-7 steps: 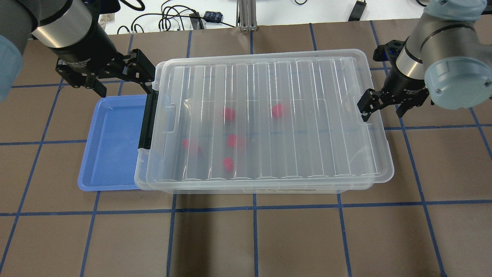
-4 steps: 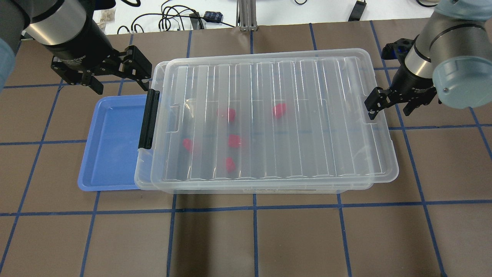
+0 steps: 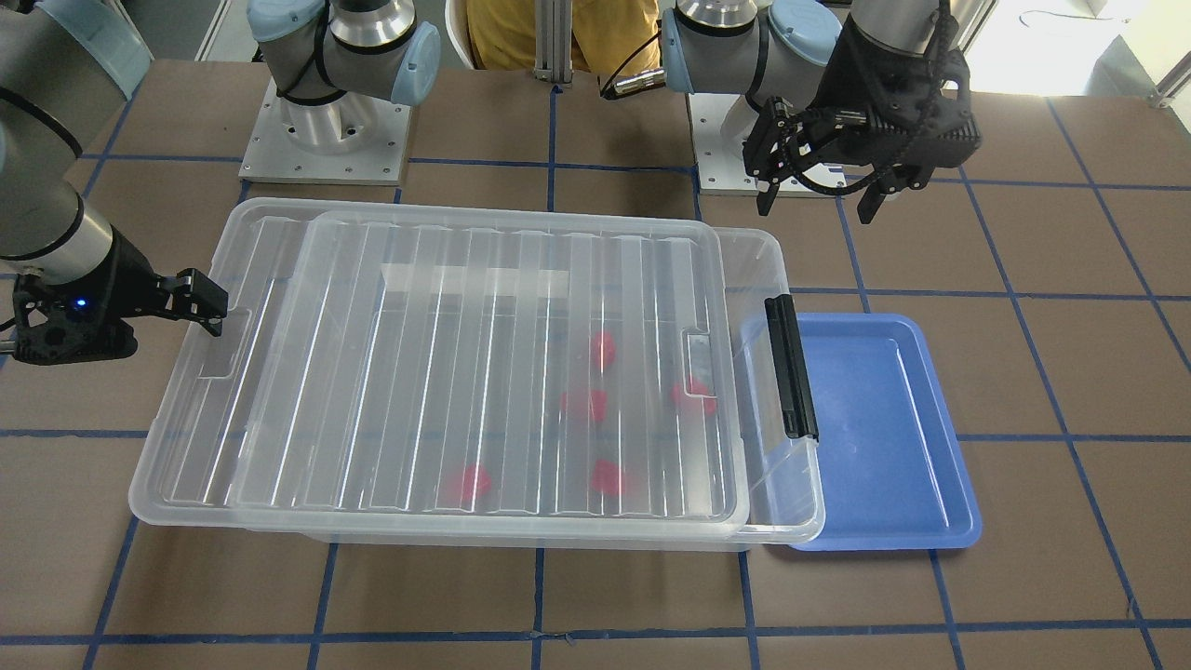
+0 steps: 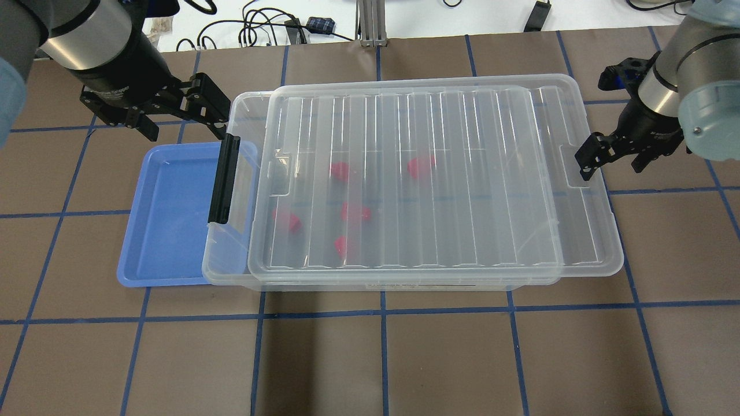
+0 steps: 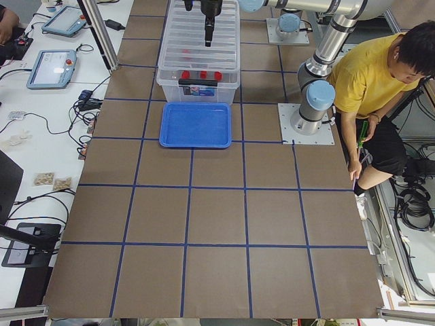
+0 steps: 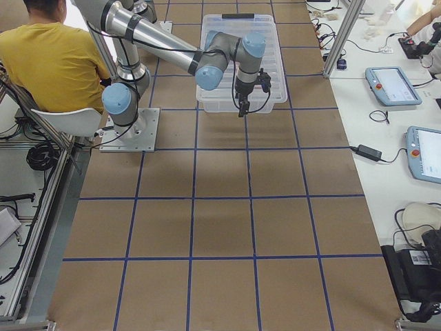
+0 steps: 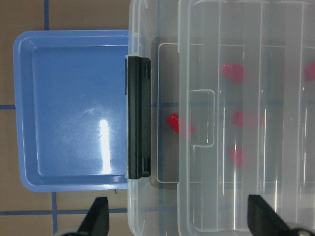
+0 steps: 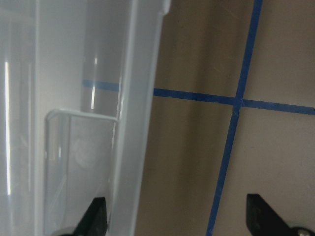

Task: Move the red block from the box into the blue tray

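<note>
Overhead exterior shows lid (image 4: pixel 404 173) offset on box (image 4: pixel 237 115).

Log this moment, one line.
lid: offset on box | right gripper: open, at lid edge | left gripper: open | red blocks: in box | blue tray: no block

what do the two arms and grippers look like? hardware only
The left arm and right arm: silver-grey metal tubes with pale-blue joint caps. The left gripper and right gripper: black two-finger linkage units with small white lettering on the body. A blue light glows on the right wrist.
</note>
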{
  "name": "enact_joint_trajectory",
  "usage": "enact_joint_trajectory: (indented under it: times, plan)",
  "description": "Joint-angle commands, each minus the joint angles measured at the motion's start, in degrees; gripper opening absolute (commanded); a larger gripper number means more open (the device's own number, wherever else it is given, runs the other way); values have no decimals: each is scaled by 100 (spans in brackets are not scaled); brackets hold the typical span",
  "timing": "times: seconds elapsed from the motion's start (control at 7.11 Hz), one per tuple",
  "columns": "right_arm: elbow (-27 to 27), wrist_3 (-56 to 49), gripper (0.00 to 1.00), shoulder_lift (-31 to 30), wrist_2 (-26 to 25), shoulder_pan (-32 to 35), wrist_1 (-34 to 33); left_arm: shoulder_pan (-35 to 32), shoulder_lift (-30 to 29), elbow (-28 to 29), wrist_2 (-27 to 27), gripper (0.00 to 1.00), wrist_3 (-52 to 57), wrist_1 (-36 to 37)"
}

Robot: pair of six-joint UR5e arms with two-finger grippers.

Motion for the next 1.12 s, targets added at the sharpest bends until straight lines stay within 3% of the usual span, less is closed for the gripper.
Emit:
enact_joint_trajectory:
  times: [0.0, 0.7, 0.98]
  plan:
    - [12, -351, 100, 26, 6, -202, -2, -20, -98, -64, 17, 100, 1637, -3]
    - [-14, -799, 100, 53, 6, -483, -46, 42, -353, -575, 8, 100, 6118, 110]
    - [-32, -809, 100, 53, -81, -492, -37, 42, -554, -584, 8, 100, 6804, 399]
